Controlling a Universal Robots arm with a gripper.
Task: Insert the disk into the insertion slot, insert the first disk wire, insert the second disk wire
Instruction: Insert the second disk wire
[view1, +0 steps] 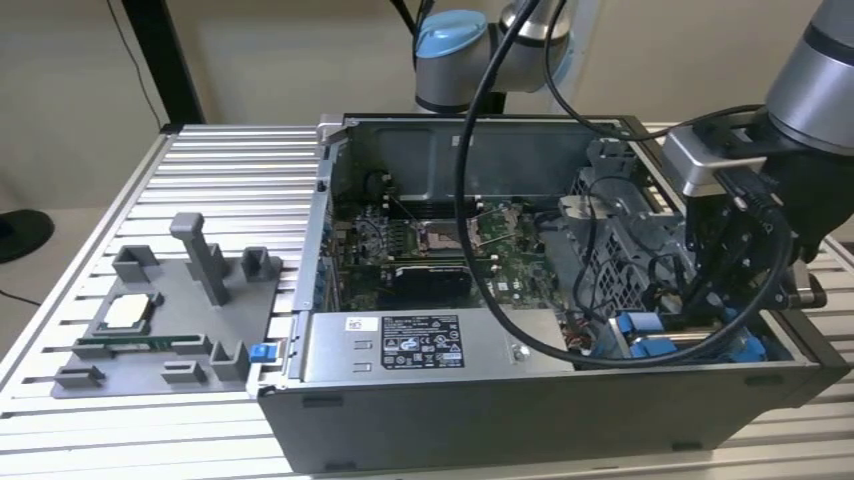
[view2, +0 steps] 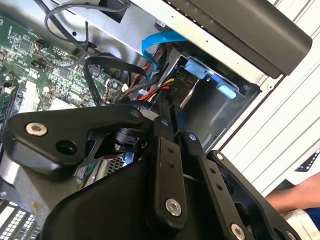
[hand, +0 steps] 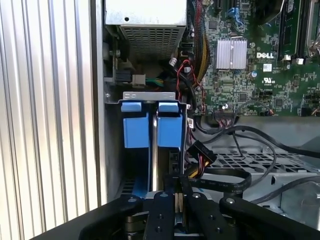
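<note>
On the power supply (view1: 521, 345), a black sticker (view1: 420, 342) with white print and marks, too small to make out. Just beside its corner, a small white label (view1: 360, 323), likewise unreadable. In the first wrist view, bold white lettering (hand: 266, 55) printed on the board (hand: 240, 85) just beside the heatsink (hand: 231, 53). Near that lettering, a small white tag (hand: 268, 67) with dark print and a few white approval marks (hand: 273, 79), too fine to make out. Elsewhere across the board, tiny white component codes, none legible.
</note>
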